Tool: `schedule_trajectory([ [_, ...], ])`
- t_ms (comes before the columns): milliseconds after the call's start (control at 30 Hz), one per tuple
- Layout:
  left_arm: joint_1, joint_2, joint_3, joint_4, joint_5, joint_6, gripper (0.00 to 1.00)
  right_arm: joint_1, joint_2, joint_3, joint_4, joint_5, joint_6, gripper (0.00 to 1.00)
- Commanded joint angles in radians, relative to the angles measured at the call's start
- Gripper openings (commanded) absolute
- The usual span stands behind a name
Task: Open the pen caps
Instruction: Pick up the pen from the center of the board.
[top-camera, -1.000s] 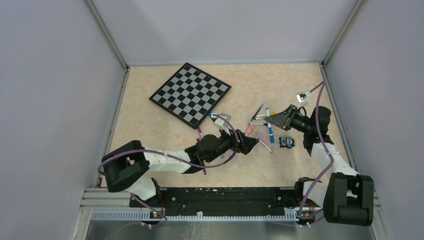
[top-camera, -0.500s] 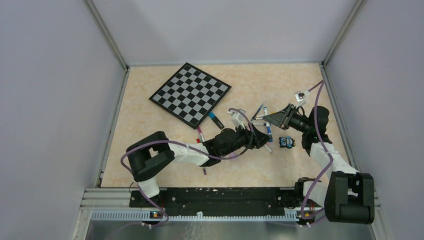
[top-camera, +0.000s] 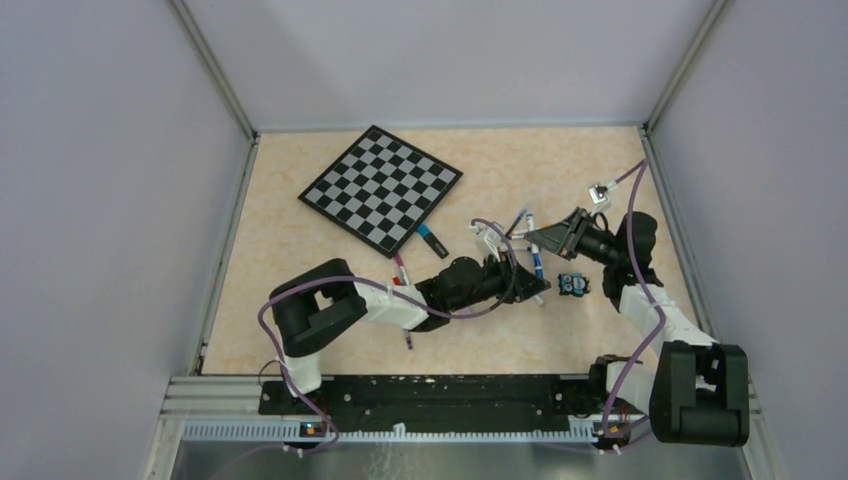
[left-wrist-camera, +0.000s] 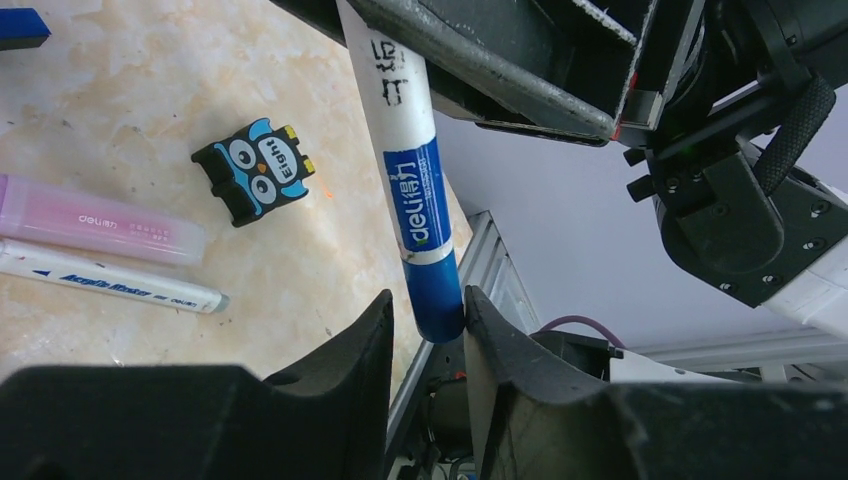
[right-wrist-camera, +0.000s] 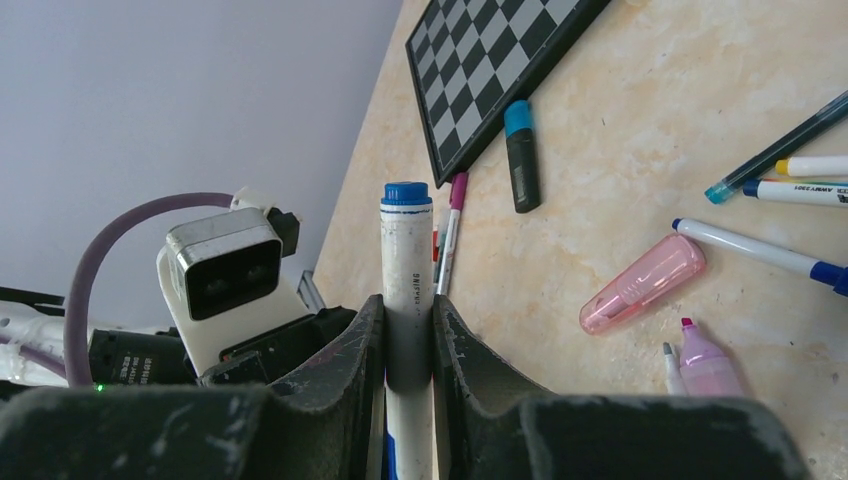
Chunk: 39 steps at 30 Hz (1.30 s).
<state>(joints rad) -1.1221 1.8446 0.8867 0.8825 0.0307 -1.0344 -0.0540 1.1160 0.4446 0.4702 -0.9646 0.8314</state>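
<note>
— So, the left tool (left-wrist-camera: 428, 304): how does it stand?
— Its jaws sit on either side of the blue cap (left-wrist-camera: 438, 290) of a white marker (left-wrist-camera: 398, 100). One finger (left-wrist-camera: 490, 330) touches the cap and a thin gap shows on the other side, so the tool is released, not clamped.
— And the right tool (right-wrist-camera: 407, 305)?
— Clenched on the barrel of that same marker, further along it. In its own wrist view the barrel runs straight between the two fingers and sticks out past their tips, ending in a blue rim.
— Where is the cap, then?
— On the marker's end, up off the desk (top-camera: 300, 250). The marker is held in the air between the two tools, right of the middle in the top view.
— What lies below them?
— A small black-and-blue owl figure (left-wrist-camera: 255, 170) on the desk, near the tools. Beside it a pink highlighter (left-wrist-camera: 100, 222) lies flat, with a thin white pen (left-wrist-camera: 110, 282) alongside, almost touching.
— Further out?
— A black highlighter (right-wrist-camera: 522, 170) with a teal cap (right-wrist-camera: 517, 117) lies just off the corner of the checkered board (right-wrist-camera: 500, 50). A thin pen with a pink cap (right-wrist-camera: 459, 187) lies near it. The board itself lies flat, well apart from both tools, toward the far left.
</note>
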Motion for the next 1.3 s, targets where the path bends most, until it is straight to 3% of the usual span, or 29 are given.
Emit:
schedule_trajectory([
  [0, 0.002, -0.003, 0.013, 0.041, -0.001, 0.007, 0.35, 0.012, 0.002, -0.006, 0.042, 0.000, 0.002, 0.00],
  [300, 0.016, -0.006, 0.003, 0.047, -0.021, -0.022, 0.44, 0.021, 0.003, -0.009, 0.041, -0.006, -0.011, 0.00],
  [533, 0.027, -0.004, -0.006, 0.068, -0.021, -0.056, 0.40, 0.030, 0.002, -0.008, 0.035, -0.005, -0.024, 0.00],
  [633, 0.028, 0.000, -0.015, 0.090, -0.022, -0.055, 0.31, 0.034, 0.004, -0.008, 0.035, -0.006, -0.029, 0.00],
  [767, 0.034, 0.011, -0.032, 0.122, 0.009, -0.053, 0.00, 0.034, 0.001, -0.001, 0.020, -0.006, -0.044, 0.00],
  [867, 0.045, -0.002, -0.072, 0.147, 0.033, -0.041, 0.00, 0.034, -0.004, 0.015, -0.015, -0.017, -0.102, 0.01],
  [933, 0.057, -0.027, -0.109, 0.143, 0.057, 0.003, 0.00, 0.034, -0.007, 0.031, -0.033, -0.073, -0.194, 0.18],
  [1033, 0.086, -0.083, -0.161, 0.114, 0.121, 0.093, 0.00, 0.034, -0.020, 0.061, -0.051, -0.234, -0.379, 0.52],
  [1100, 0.110, -0.135, -0.211, 0.122, 0.194, 0.154, 0.00, 0.032, -0.030, 0.105, -0.211, -0.302, -0.567, 0.67],
  [1267, 0.196, -0.255, -0.333, 0.089, 0.427, 0.226, 0.00, 0.011, -0.061, 0.245, -0.668, -0.346, -1.063, 0.76],
])
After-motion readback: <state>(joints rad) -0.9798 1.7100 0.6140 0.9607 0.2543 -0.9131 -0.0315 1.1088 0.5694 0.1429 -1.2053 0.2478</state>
